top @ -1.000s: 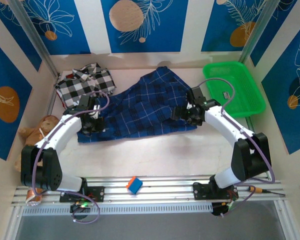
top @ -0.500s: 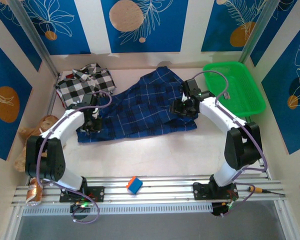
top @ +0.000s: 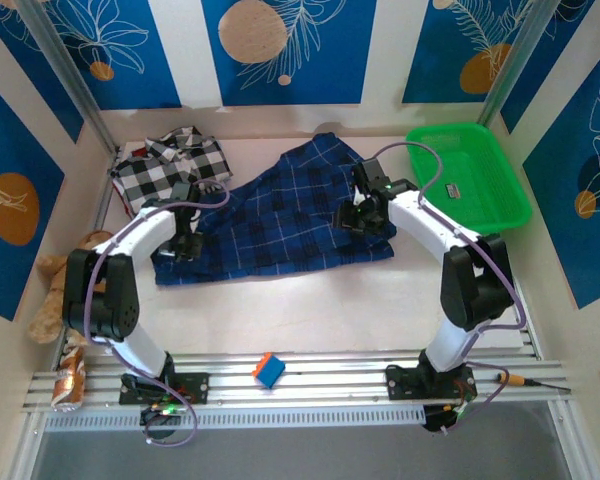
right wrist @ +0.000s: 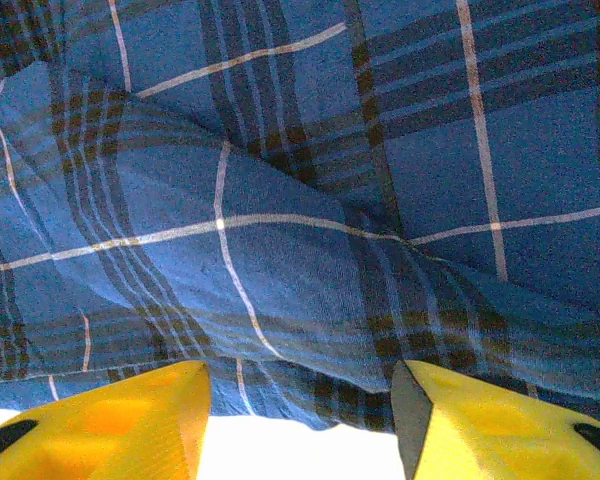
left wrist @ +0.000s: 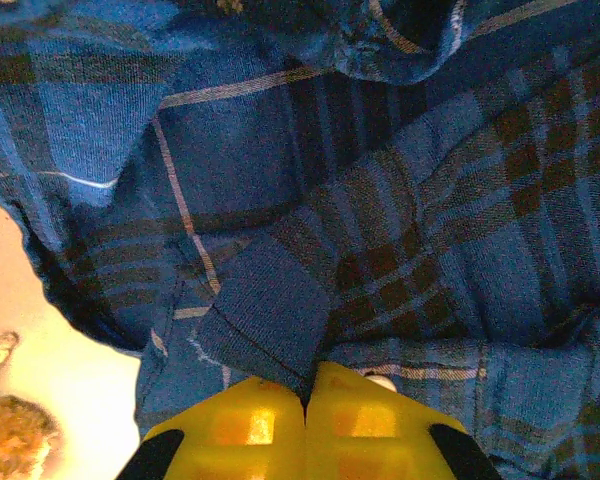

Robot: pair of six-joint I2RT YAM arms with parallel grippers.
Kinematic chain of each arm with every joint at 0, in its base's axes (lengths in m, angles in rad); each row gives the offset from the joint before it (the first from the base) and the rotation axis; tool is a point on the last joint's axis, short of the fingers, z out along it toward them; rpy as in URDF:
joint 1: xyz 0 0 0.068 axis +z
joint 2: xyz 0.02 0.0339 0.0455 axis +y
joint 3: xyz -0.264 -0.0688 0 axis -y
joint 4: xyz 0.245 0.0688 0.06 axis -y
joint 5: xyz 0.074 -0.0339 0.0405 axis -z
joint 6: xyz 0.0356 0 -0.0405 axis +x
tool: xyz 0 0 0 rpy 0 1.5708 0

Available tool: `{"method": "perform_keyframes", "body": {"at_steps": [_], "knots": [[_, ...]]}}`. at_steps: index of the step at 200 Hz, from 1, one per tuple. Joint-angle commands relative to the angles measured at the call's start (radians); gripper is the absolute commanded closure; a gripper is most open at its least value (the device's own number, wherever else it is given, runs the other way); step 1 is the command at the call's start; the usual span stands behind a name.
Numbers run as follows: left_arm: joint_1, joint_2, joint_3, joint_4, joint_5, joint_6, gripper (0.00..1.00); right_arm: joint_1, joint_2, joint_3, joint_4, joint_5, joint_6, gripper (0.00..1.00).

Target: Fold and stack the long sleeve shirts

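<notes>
step: folding the plaid shirt (top: 280, 225) — spread mid-frame on desk (top: 310, 300) | left jaws: clamped on its left edge | right jaws: partly apart, astride right-edge fold | next, likely: pinch right — lift both edges together

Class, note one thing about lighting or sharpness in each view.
Top external: bright, even light, sharp, the dark blue plaid shirt clear. Left wrist: dim, warm cast; bare table glares orange-yellow at lower left; left gripper's fingers soft. Right wrist: brighter, plaid weave crisp; table between right gripper's fingers blown out white.
</notes>
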Motion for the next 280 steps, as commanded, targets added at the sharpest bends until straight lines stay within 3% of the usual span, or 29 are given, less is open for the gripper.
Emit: {"method": "perform_keyframes", "body": {"at_steps": [1,54,101,132,149,187,233,280], "knots": [[0.016,0.032,0.037,-0.023,-0.063,0.034,0.99,0.01,0.014,0.03,-0.021,-0.033,-0.013,0.48],[0.018,0.085,0.05,-0.002,-0.119,0.056,0.96,0.016,0.041,0.033,-0.017,-0.035,-0.015,0.51],[0.023,0.011,0.05,0.002,-0.182,-0.011,0.44,0.025,0.096,0.073,-0.042,0.021,-0.015,0.6],[-0.004,-0.149,0.051,-0.038,-0.098,-0.106,0.33,0.046,0.118,0.091,-0.034,0.072,-0.01,0.62],[-0.057,-0.22,0.032,-0.031,-0.014,-0.162,0.33,0.054,0.143,0.105,-0.035,0.109,0.009,0.64],[-0.106,-0.196,-0.065,0.125,0.237,-0.29,0.52,0.055,0.214,0.126,-0.046,0.181,0.098,0.69],[-0.104,-0.056,-0.133,0.271,0.252,-0.354,0.54,0.056,0.258,0.081,-0.112,0.305,0.213,0.7],[-0.103,-0.046,-0.261,0.326,0.283,-0.406,0.57,0.064,0.141,-0.136,-0.11,0.339,0.3,0.69]]}}
